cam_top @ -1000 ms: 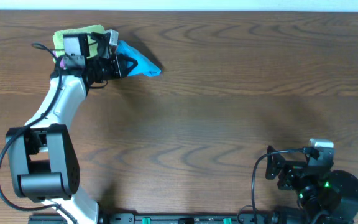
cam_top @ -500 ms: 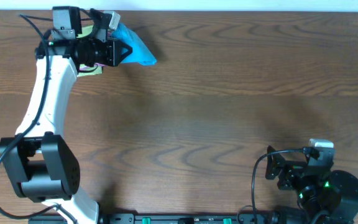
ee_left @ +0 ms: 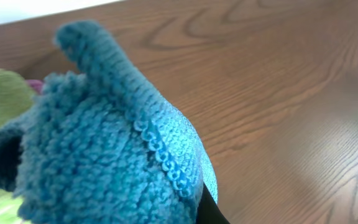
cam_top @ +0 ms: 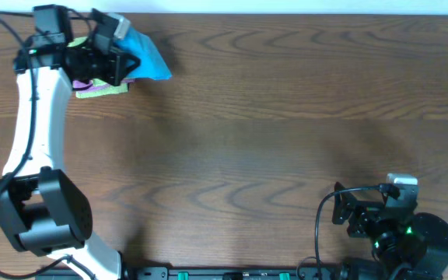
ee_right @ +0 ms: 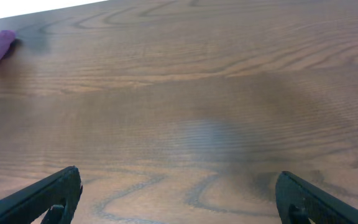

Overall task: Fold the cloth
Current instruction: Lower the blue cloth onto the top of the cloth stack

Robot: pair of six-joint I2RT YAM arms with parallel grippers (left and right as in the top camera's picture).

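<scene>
The left gripper (cam_top: 127, 61) is pinching the bunched sky-blue cloth (cam_top: 152, 62) between closed fingers at the far left corner of the table (cam_top: 286, 117), just beside a lime-green cloth (cam_top: 109, 91) and a purple cloth (cam_top: 82, 84). The right gripper (ee_right: 179, 193) is sitting well apart at the near right, its fingers spread wide and holding nothing.

Bright, even light. Pale glare on table (ee_left: 347, 155) at 4 o'clock, left wrist view. Blue cloth (ee_left: 104, 155) close, slightly soft. Shadows faint.
</scene>
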